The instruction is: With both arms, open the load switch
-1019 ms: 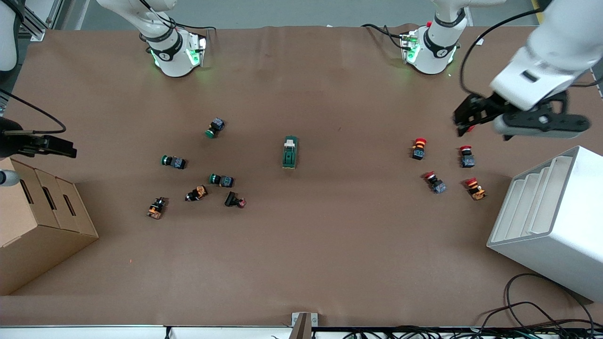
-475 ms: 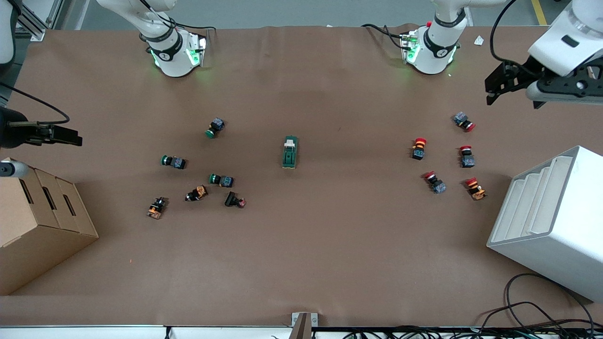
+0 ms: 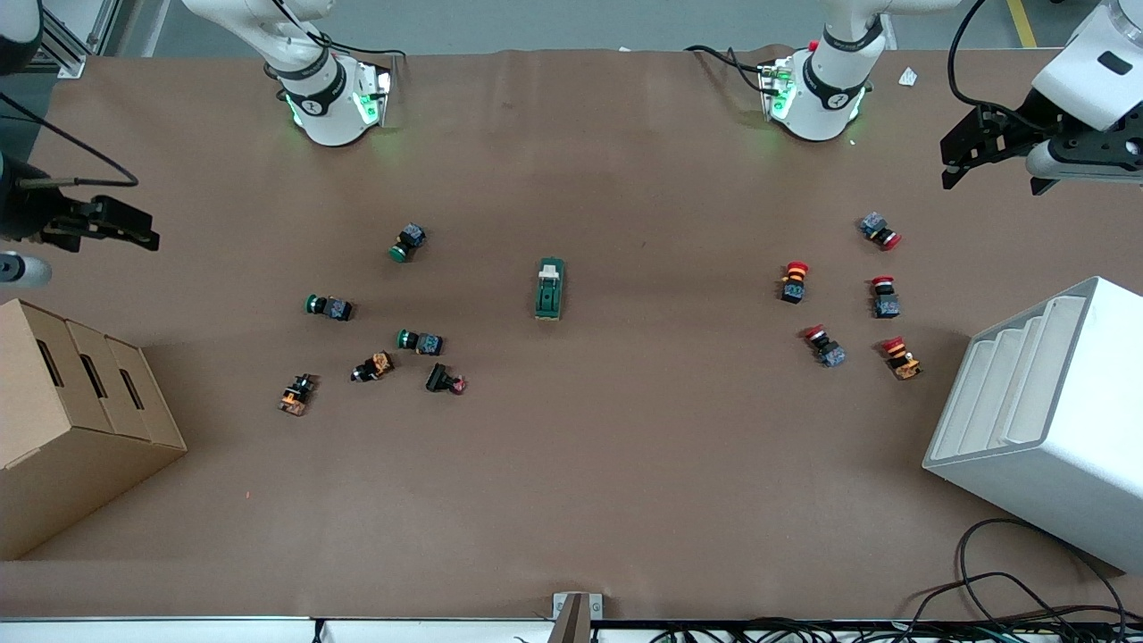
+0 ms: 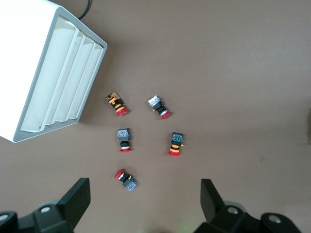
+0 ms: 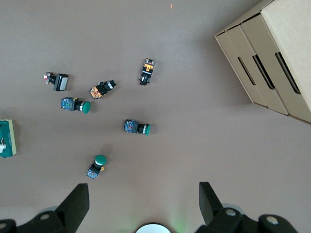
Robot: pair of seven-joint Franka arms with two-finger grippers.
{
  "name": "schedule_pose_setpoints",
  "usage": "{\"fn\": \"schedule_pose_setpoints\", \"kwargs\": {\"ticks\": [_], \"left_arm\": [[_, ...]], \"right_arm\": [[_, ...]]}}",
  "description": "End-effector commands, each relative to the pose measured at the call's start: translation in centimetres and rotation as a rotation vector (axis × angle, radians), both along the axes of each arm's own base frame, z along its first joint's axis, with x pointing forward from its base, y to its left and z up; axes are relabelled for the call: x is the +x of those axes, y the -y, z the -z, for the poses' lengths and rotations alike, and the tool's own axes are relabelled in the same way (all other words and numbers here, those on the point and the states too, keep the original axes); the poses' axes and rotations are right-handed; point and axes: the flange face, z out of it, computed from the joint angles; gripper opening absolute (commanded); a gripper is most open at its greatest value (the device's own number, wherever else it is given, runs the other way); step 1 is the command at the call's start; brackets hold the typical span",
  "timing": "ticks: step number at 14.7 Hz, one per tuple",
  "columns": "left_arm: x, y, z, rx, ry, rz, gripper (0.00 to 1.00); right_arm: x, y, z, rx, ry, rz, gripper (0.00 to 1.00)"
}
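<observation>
**Load switch alone at mid-table, both grippers up at the edges**

Around the middle of the front view, two scatters of push buttons flank the load switch (image 3: 550,288). Green-capped push buttons (image 3: 408,242) and a few orange and black ones (image 3: 372,366) lie at centre left of the frame, toward the right arm's end of the table; red-capped push buttons (image 3: 794,280) lie at centre right, toward the left arm's end. A cardboard box (image 3: 71,420) sits at the lower left of the frame and a white slotted rack (image 3: 1045,420) at the lower right. Nothing lies against the switch; bare brown table (image 3: 571,500) surrounds it.

The switch lies at the frame's centre, well apart from both grippers. The left gripper (image 3: 960,161) hangs in the air at the upper right edge, over the table near the red buttons; its wrist view shows the fingers (image 4: 77,196) spread wide with nothing between them. The right gripper (image 3: 134,234) hangs at the left edge, above the box; its fingers (image 5: 77,201) are likewise spread wide and empty.

The switch is a small dark green oblong block with a white lever piece at the end toward the robots' bases. In the right wrist view it shows at the frame's left edge, one long side cut off.
</observation>
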Motion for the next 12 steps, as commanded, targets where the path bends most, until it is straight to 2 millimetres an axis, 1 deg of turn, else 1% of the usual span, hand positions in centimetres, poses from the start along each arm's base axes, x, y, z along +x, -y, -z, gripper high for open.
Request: {"fn": "schedule_pose_setpoints", "kwargs": {"ticks": [1, 4, 7, 9, 12], "left_arm": [[0.0, 0.0, -0.2, -0.053, -0.007, 0.007, 1.00], [0.0, 0.0, -0.2, -0.056, -0.007, -0.002, 1.00], [-0.1, 0.0, -0.3, -0.045, -0.004, -0.012, 1.00], [-0.4, 0.1, -0.4, -0.041, -0.014, -0.026, 1.00], [-0.5, 0.0, -0.4, -0.035, -0.013, -0.031, 1.00]], "right_arm": [[-1.8, 0.5, -0.9, 0.002, 0.021, 0.003, 1.00], [-3.7, 0.9, -1.4, 0.003, 0.039, 0.011, 1.00], [-5.0, 1.5, -2.4, 0.003, 0.056, 0.021, 1.00], [-5.6, 1.6, -2.4, 0.003, 0.056, 0.023, 1.00], [-6.1, 1.5, -3.1, 0.003, 0.070, 0.021, 1.00]]}}
